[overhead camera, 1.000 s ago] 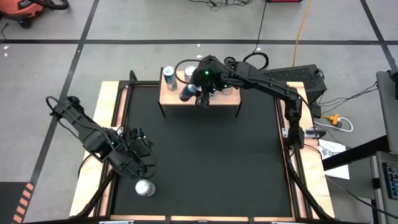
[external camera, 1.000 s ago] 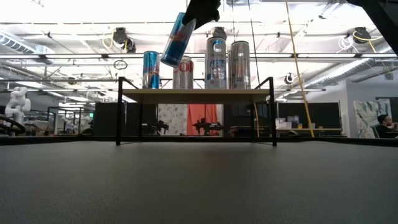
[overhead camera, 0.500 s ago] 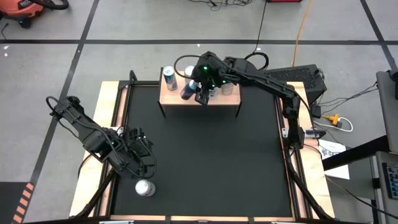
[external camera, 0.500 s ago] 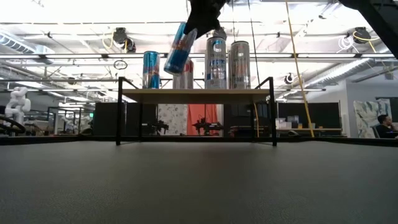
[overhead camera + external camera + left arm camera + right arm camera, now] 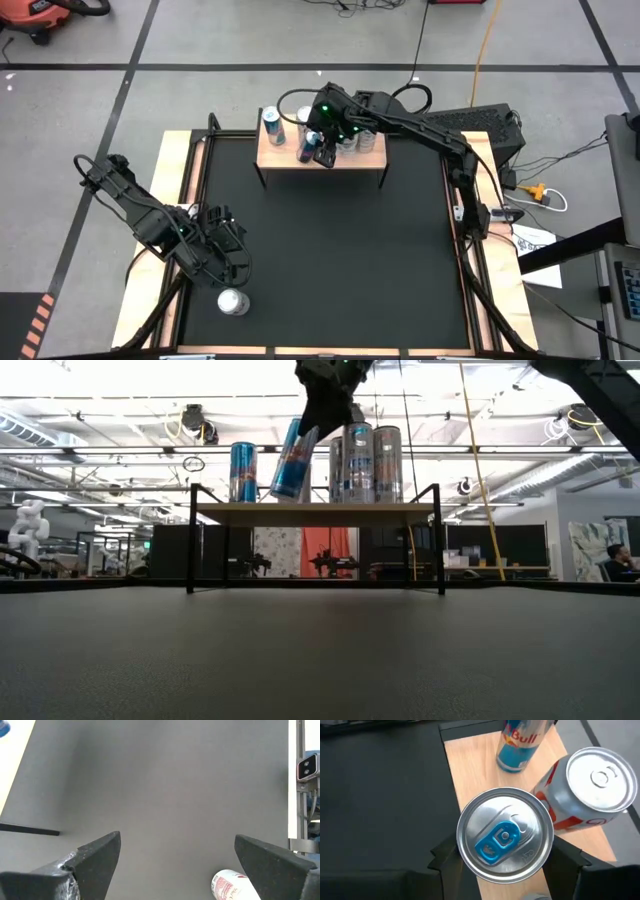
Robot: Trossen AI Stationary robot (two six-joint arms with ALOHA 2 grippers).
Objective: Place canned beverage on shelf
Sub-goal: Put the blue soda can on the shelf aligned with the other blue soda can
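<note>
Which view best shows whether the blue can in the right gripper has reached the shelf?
The low view: the blue can hangs tilted, nearly touching the shelf. The high view shows it foreshortened; the right wrist view only its lid; the left wrist view misses it.

Tilted blue can (image 5: 294, 460) above shelf (image 5: 315, 513)

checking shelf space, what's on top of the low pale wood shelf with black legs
On the pale wood shelf: one blue can, four silver cans. The right gripper holds a tilted blue can above it, partly covering one.
</note>
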